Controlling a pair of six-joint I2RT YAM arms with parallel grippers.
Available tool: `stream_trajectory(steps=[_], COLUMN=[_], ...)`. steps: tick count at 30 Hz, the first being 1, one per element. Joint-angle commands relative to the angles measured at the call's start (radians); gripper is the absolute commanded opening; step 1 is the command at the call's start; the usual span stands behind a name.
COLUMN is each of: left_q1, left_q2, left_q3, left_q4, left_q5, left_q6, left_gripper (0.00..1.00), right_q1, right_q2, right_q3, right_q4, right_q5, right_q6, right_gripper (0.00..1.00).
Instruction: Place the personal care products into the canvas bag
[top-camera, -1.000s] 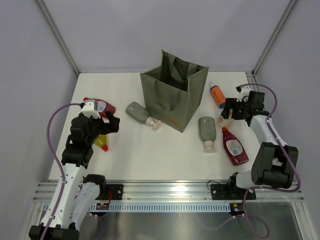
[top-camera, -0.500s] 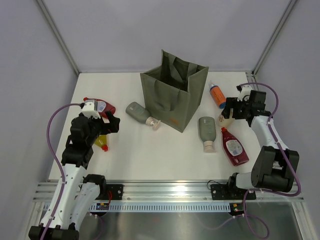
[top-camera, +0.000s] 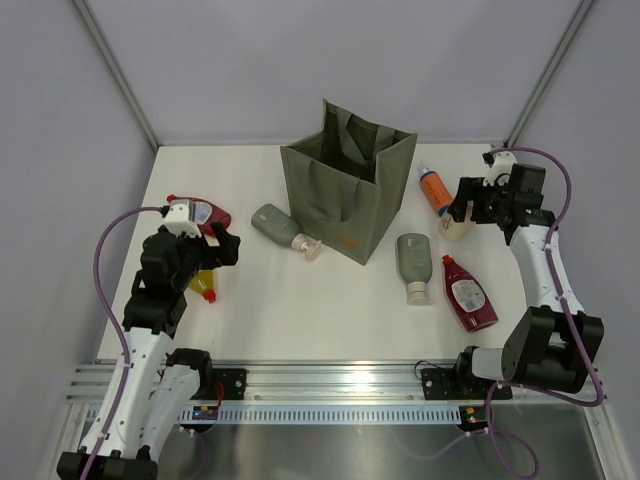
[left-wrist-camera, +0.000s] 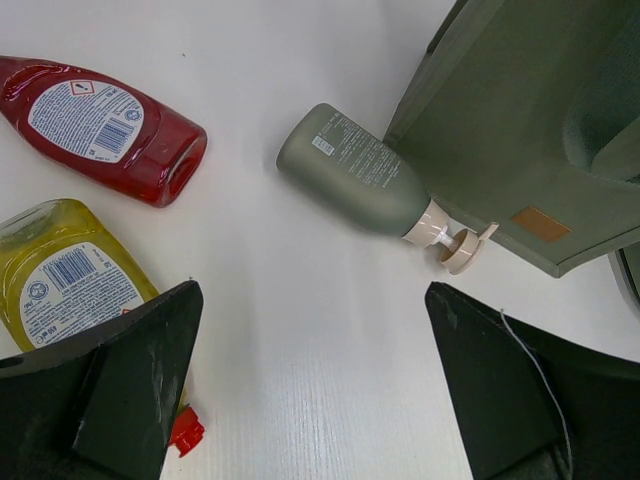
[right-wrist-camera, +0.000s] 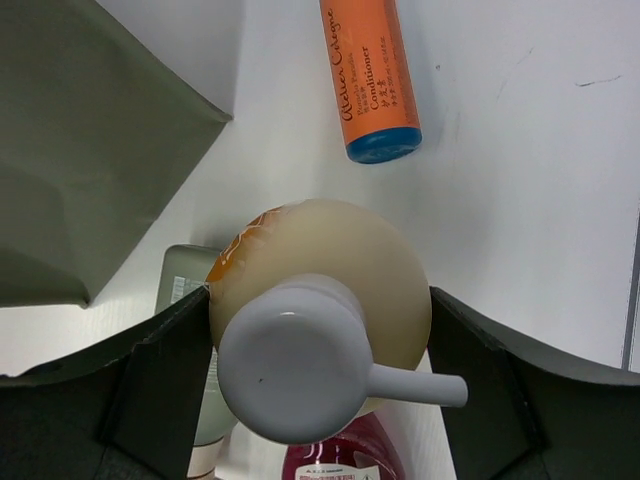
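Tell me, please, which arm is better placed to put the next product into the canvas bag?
Right: the right end effector grips the cream pump bottle near the canvas bag, while the left end effector hangs open and empty near the grey-green bottle.

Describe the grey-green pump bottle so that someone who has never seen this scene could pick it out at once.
Find the olive canvas bag standing in the middle of the top view. Left of it a grey-green bottle lies on its side, its beige pump head toward the bag's base. The other grey-green bottle, right of the bag, has a beige pump head too.
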Motion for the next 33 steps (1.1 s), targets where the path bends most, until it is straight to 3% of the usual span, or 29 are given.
stream_trajectory(steps=[1,10,17,22,27,33], left_q1=[-0.005,-0.005,-0.005,-0.006,-0.008,-0.008], left_q2=[-0.011,-0.001,0.015,0.031,0.029,0.028], left_q3=[-0.001,-0.003,-0.001,0.005,0.007,0.005], left_q4=[0.05,0.049,0.049,0.044,0.042,0.045], left_q5=[-0.012,-0.015,-0.018,-0.014,-0.012,-0.012], left_q6=[0.014,0.017,0.017,0.02,0.025,0.028], left_gripper=[0.99,0.99,0.99,0.99,0.99,0.99], right_q1=[0.003,0.026,0.211,0.391,0.507,0.521], right_q2=[-0.086,0.007,0.189,0.409,0.553,0.547], right_q3=[0.171,0.602,0.998,1.257,1.296,1.091], right_q4=[0.072,-0.086,-0.109,-0.097,-0.078,-0.014], right_q5=[-0.095,-0.207,-0.185,-0.155,-0.119,-0.072], right_q6=[0.048,0.153,0.216,0.243,0.228,0.176], right_gripper=[0.0,0.0,0.0,0.0,0.0,0.0])
